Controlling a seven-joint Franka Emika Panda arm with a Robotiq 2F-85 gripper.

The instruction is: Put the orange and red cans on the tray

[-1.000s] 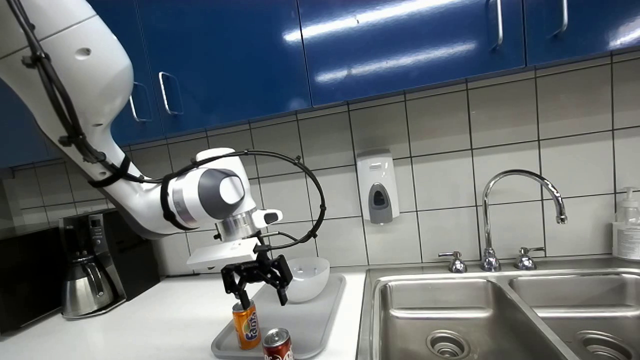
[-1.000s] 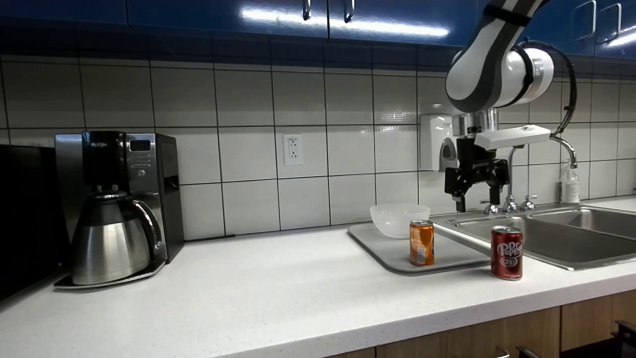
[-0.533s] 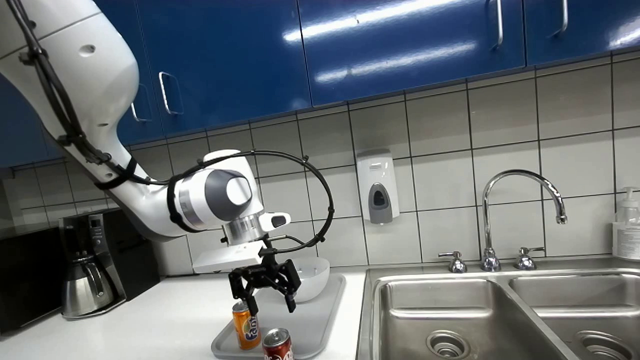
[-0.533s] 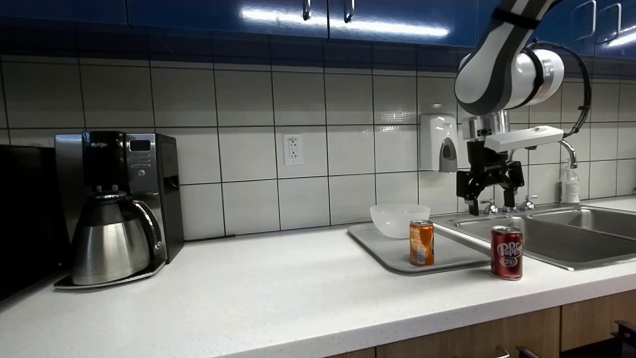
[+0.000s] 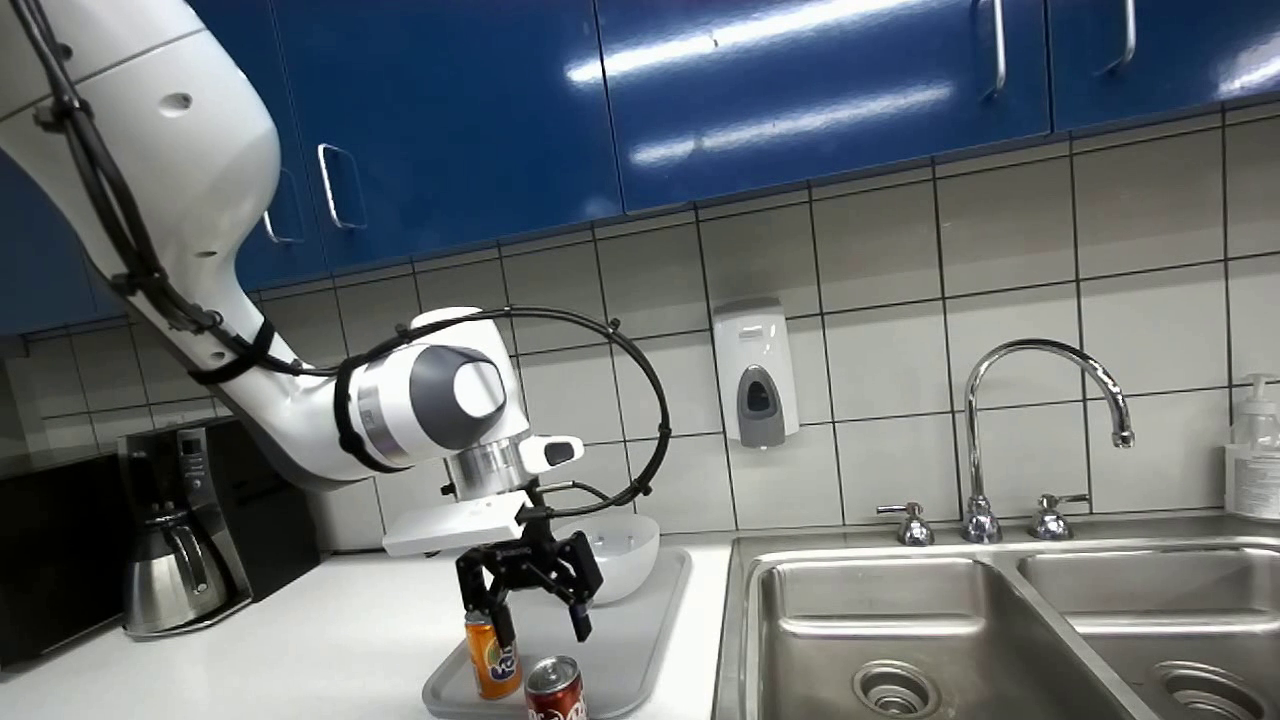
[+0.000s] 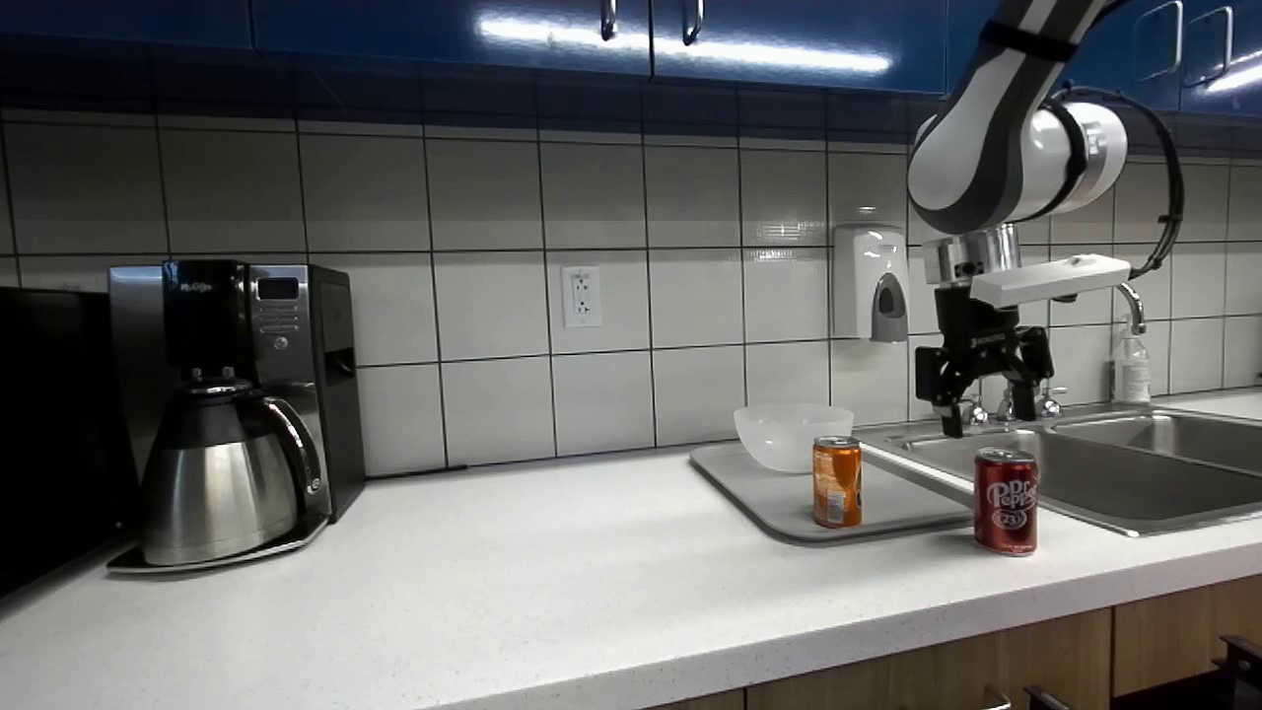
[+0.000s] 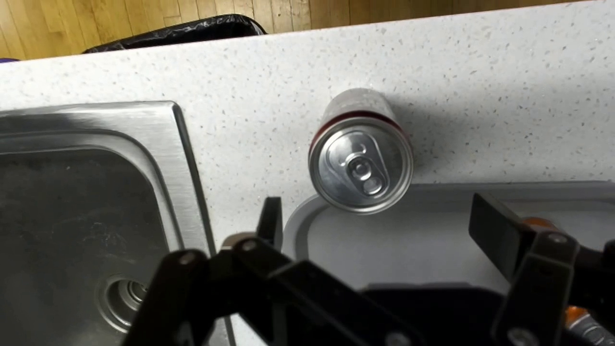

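Observation:
The orange can [image 5: 493, 672] stands upright on the grey tray [image 5: 640, 640] and also shows in an exterior view [image 6: 837, 483]. In the wrist view it is mostly hidden behind a finger, with a bit of orange [image 7: 575, 315] showing. The red can [image 6: 1006, 501] stands upright on the counter just outside the tray's near corner. Its silver top [image 7: 360, 166] shows in the wrist view, beyond and between the fingertips. My gripper [image 6: 989, 420] is open and empty, above and behind the red can. It also shows in the wrist view [image 7: 377, 223], over the tray [image 7: 384, 245].
A translucent white bowl [image 6: 789, 436] stands at the tray's back. A steel sink [image 5: 890, 600] with a tall faucet [image 5: 1050, 345] lies beside the tray. A coffee maker [image 6: 232, 414] stands at the far left. The counter's front edge [image 7: 298, 32] is near the red can.
My gripper has moved to the right in both exterior views, away from above the orange can, and is slightly lower. The cans, the tray and the bowl have not moved.

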